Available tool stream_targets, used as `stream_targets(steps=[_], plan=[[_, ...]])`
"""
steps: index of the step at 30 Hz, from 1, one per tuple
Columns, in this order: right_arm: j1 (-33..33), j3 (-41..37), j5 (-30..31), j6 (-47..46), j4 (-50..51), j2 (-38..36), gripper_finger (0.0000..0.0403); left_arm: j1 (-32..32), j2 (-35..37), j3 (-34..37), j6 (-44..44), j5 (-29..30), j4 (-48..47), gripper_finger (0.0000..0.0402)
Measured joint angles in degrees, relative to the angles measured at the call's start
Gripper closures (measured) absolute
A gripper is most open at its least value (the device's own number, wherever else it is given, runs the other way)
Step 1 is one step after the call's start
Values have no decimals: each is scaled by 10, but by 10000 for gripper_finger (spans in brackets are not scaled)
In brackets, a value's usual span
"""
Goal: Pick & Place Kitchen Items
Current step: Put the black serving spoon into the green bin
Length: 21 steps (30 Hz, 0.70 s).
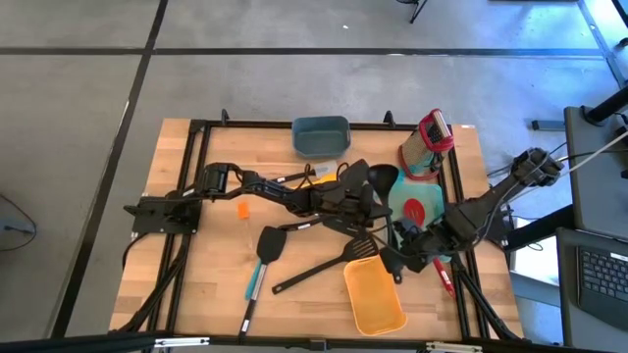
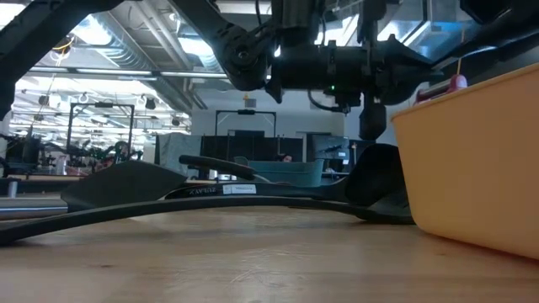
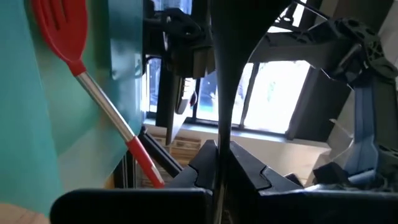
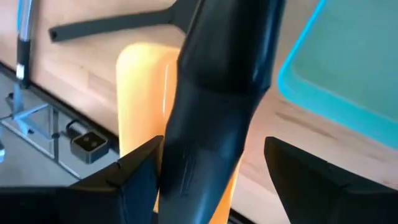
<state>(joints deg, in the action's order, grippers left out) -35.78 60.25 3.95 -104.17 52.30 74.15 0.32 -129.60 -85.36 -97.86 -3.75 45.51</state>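
A: Near edge?
B: Orange bin (image 1: 373, 297), black turner (image 1: 324, 270) beside it, teal-handled spatula (image 1: 261, 265) further left.
A: Grippers?
B: Right gripper (image 1: 400, 257) jaws wide round a black utensil handle (image 4: 214, 106). Left gripper (image 1: 371, 208) pinched on thin black handle (image 3: 222, 93) in midair. Teal tray (image 1: 422, 208), blue bin (image 1: 321, 136) beyond.
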Motion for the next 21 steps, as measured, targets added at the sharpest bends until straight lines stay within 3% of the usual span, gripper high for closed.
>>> stream_targets(steps=[11, 21], plan=[[48, 0, -85, 30, 44, 8, 134, 10, 0, 0, -10, -3, -23, 391], [48, 0, -83, 30, 41, 17, 239, 22, 0, 0, -9, -27, -30, 391]])
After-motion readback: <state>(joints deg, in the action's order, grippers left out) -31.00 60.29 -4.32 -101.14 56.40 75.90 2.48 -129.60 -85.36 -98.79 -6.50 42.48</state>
